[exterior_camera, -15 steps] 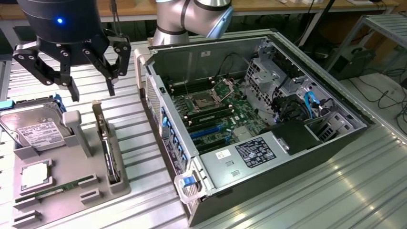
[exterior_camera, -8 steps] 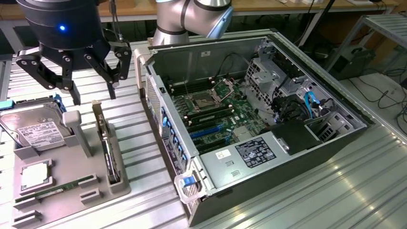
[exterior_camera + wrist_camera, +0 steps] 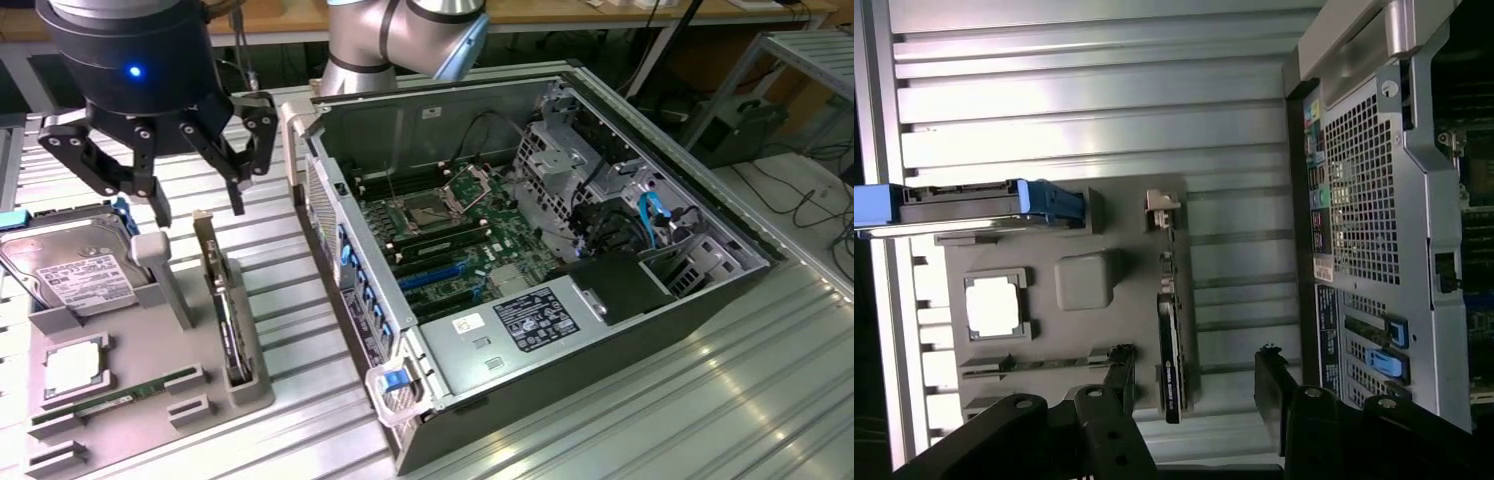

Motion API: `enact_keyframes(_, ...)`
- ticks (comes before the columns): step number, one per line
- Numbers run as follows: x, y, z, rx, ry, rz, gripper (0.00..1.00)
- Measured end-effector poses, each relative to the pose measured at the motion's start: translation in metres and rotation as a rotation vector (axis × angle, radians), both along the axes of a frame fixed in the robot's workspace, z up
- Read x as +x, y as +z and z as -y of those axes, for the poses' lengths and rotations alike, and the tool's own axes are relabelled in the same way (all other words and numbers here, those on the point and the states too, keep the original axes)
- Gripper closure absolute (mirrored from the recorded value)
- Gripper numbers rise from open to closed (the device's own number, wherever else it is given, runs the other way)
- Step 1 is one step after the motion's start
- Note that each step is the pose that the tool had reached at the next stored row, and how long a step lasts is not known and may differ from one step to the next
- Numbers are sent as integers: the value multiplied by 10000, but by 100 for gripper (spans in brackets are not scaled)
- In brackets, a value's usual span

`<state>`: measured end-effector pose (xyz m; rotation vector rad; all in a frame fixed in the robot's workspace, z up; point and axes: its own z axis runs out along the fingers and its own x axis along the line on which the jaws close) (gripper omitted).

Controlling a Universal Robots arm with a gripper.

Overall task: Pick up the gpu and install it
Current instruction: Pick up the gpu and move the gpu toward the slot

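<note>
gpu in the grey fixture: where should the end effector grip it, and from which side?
Probably best to grip the gpu by its free upper long edge, about mid-length, one finger on each flat face, coming straight down. It stands on edge in a slot of the grey fixture, so its lower edge is buried. The open end effector hangs above it.

A ribbed metal tabletop (image 3: 747,400) lies before a wooden workbench (image 3: 561,12), with cables (image 3: 810,200) on the floor (image 3: 774,180)
</note>
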<state>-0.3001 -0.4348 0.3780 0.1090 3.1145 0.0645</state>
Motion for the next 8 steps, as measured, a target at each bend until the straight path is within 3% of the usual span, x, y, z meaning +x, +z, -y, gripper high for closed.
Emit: enact_keyframes(8,0,-57,23,-2,126,-3,40)
